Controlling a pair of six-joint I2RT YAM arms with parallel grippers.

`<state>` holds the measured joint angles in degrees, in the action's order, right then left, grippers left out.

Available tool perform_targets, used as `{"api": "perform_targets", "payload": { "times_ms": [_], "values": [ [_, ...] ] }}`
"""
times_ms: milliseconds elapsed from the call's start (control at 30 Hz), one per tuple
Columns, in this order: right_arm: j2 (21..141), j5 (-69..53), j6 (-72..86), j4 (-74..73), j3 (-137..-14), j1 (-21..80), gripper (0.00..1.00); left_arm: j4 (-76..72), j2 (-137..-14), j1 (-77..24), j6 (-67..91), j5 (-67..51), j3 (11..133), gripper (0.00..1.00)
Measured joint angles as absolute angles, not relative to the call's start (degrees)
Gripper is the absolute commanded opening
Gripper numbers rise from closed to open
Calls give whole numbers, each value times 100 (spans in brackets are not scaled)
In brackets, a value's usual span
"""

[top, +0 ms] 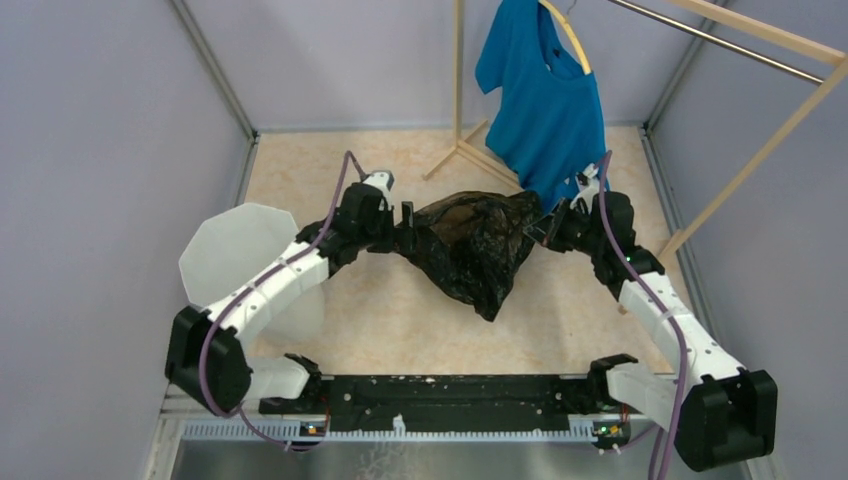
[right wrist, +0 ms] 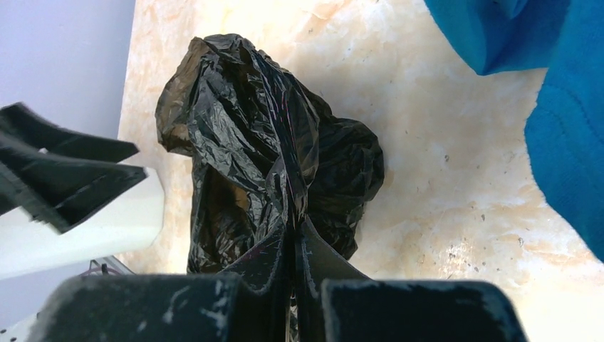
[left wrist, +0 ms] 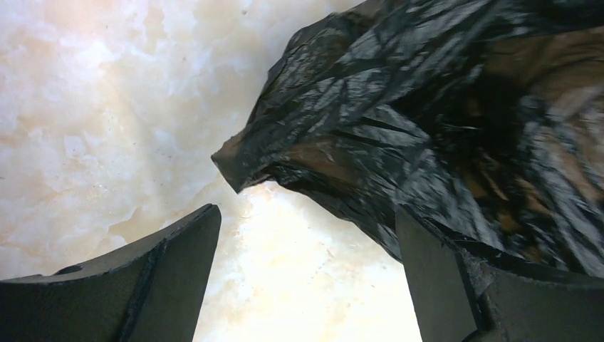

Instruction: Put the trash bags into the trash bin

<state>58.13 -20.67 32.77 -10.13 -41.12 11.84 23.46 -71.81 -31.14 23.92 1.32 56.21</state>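
Two pincers are flanking one large, crinkled, glossy black plastic trash bag (top: pixel 475 245), which is hanging between them over the marbled beige table (top: pixel 400 320). The right gripper (right wrist: pixel 294 239) is clamping the bag's edge between closed jaws. The left gripper (left wrist: pixel 306 217) is standing wide open, with bag film reaching one finger, ungripped. The white, faceted, translucent plastic trash bin (top: pixel 235 250) is sitting well left of the bag; its contents cannot be told.

In the top view's left, the left arm (top: pixel 275 285) hides part of the trash bin (top: pixel 238 240); the upper edge crops the blue T-shirt (top: pixel 545 100).
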Motion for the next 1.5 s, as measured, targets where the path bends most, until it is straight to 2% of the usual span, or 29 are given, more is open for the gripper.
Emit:
{"api": "perform_targets", "payload": {
  "times_ms": [167, 300, 467, 500, 633, 767, 833, 933, 1233, 1500],
  "values": [
    [5721, -2130, 3208, -1035, -4088, 1181, 0, 2357, -7994, -3096, 2381, 250, 5745, 95],
    [5621, -2220, 3151, -1055, -4084, 1181, 0, 2349, -8359, -3083, 2281, 346, 5927, 84],
    [5575, -2320, 3105, -1052, -4084, 1181, 0, 2257, -8615, -3083, 2071, 523, 6189, 79],
    [5570, -2342, 3103, -1048, -4084, 1181, 0, 2200, -8639, -3083, 2016, 548, 6191, 75],
    [5561, -2425, 3100, -1035, -4084, 1181, 0, 2056, -8755, -3079, 1868, 561, 6191, 58],
    [5553, -2471, 3068, -1037, -4080, 1181, 0, 2016, -8844, -3079, 1778, 489, 6191, 25],
    [5537, -2469, 3011, -1061, -4075, 1181, 0, 2012, -8836, -3079, 1785, 419, 6182, 12],
    [5468, -2408, 2875, -1179, -4073, 1181, 0, 2012, -8722, -3079, 1815, 292, 6040, 0],
    [5382, -2353, 2639, -1293, -4075, 1310, 0, 2250, -7813, -3079, 2086, -226, 5728, 0],
    [5424, -1682, 2692, -1168, -4235, 2963, 0, 2272, -7266, -3079, 2292, -604, 6202, 0]
  ]
}}
